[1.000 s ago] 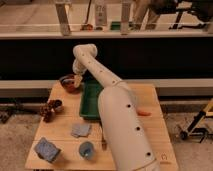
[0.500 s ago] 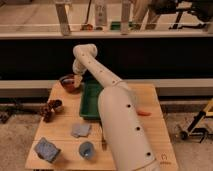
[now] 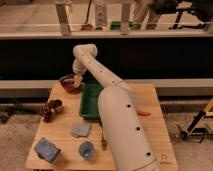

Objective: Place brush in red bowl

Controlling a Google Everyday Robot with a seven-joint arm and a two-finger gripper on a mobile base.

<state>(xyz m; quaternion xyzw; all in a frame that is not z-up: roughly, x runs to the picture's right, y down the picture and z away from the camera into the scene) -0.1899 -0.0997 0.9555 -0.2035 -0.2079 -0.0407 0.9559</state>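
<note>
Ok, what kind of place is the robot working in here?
Probably a lab or test area: a wooden table of assorted props, a railing behind, and someone standing beyond. The gripper hangs over the red bowl.

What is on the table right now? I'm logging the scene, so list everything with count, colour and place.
red bowl: 1, orange-red, far left corner of table.
green tray: 1, green, table centre, beside the bowl.
brown object: 1, dark brown, left edge.
grey cloth: 1, grey-blue, front centre.
blue block: 1, blue-grey, front left.
blue cup: 1, blue, front.
orange item: 1, orange, right of arm.
table: 1, light wood.
arm: 1, white, reaching across.
gripper: 1, over the red bowl.
</note>
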